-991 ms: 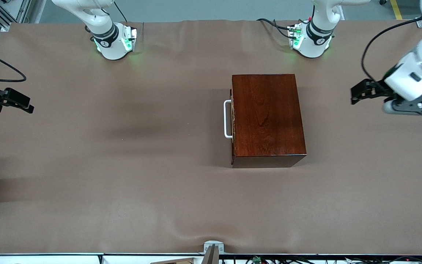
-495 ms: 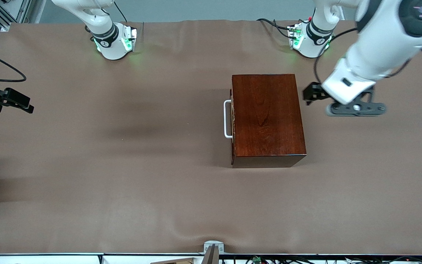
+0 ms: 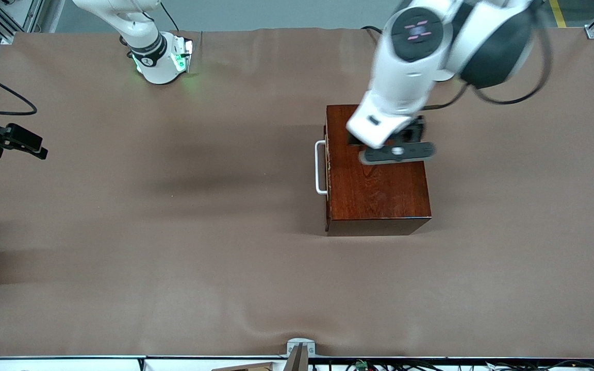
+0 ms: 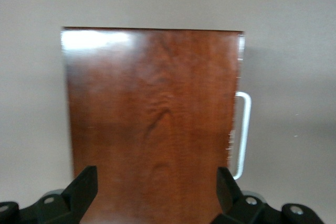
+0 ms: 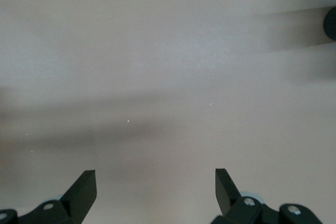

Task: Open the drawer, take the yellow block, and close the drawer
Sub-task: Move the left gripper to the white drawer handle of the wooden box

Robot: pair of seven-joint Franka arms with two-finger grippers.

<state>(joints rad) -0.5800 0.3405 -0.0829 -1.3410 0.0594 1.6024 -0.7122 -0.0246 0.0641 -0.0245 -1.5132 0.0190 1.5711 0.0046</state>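
My left gripper hovers open over the box, upper centre of the front view, lining up on the shut drawer and its handle. My right gripper waits open at mid-height by the frame's edge.

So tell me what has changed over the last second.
The left claw swung in from the left arm's end of the table and now hangs open over the box, holding nothing. The drawer stayed shut, the handle untouched; the right claw waited open at its end.
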